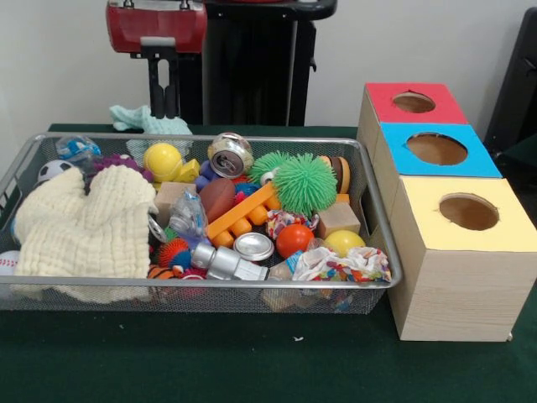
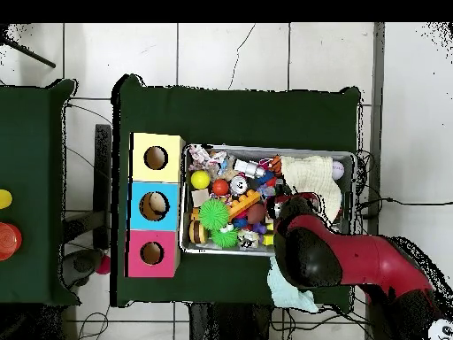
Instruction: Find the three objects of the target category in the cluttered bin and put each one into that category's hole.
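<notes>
Bin [image 1: 377, 252] is a wire-mesh tray on the green table [image 1: 252, 361], packed with clutter. Left end: cream knit cloth [image 1: 84, 222] draped over the pile, a black-and-white ball [image 1: 52, 170] poking out behind it. Middle: yellow ball [image 1: 163, 159], crushed silver can [image 1: 230, 154] lying tilted at the back, brown football-shaped toy [image 1: 217, 198], orange stick with knobs [image 1: 241, 212] running diagonally, round tin lid [image 1: 253, 246], silver metal fitting [image 1: 225, 263] near the front wall. Right side: green spiky ball [image 1: 304, 183], wooden block [image 1: 337, 219], small orange ball [image 1: 294, 240], small yellow ball [image 1: 344, 243], crumpled white cloth with a colourful pattern in the front right corner. Which items belong to the target category can't be told. Three wooden boxes sit in a row just beside the bin's right end, each with a round hole on top: yellow-topped box [image 1: 466, 243] nearest, blue-topped box [image 1: 438, 151] in the middle, red-topped box [image 1: 413, 102] farthest back. Gripper [image 1: 163, 96] hangs above the back left of the bin, over a pale green cloth [image 1: 147, 120] lying behind the rim, and holds nothing visible. Its fingers are together. In the overhead view, the red arm [image 2: 354, 257] covers the corner of the bin nearest the robot and hides the gripper.
</notes>
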Controlling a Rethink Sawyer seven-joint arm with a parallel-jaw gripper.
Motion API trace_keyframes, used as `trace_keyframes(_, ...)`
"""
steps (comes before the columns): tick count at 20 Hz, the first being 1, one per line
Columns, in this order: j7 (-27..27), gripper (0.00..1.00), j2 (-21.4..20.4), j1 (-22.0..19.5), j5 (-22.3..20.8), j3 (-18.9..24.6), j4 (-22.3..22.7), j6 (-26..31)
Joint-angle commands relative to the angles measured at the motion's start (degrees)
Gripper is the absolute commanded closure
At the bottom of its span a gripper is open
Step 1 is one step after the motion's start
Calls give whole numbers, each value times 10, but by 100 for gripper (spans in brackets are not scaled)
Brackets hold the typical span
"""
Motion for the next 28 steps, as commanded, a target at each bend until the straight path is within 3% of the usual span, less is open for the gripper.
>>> trace_keyframes(1, 56, 100, 9, 22, 76, -30, -23, 182)
trace_keyframes(10, 45, 100, 27, 29, 76, -38, -40, 172)
trace_keyframes(19, 47, 100, 93, 50, 43, -63, -118, 119)
trace_keyframes(22, 42, 100, 105, 46, 34, -55, -138, 77)
trace_keyframes(28, 30, 100, 123, 46, 28, -48, -177, 60)
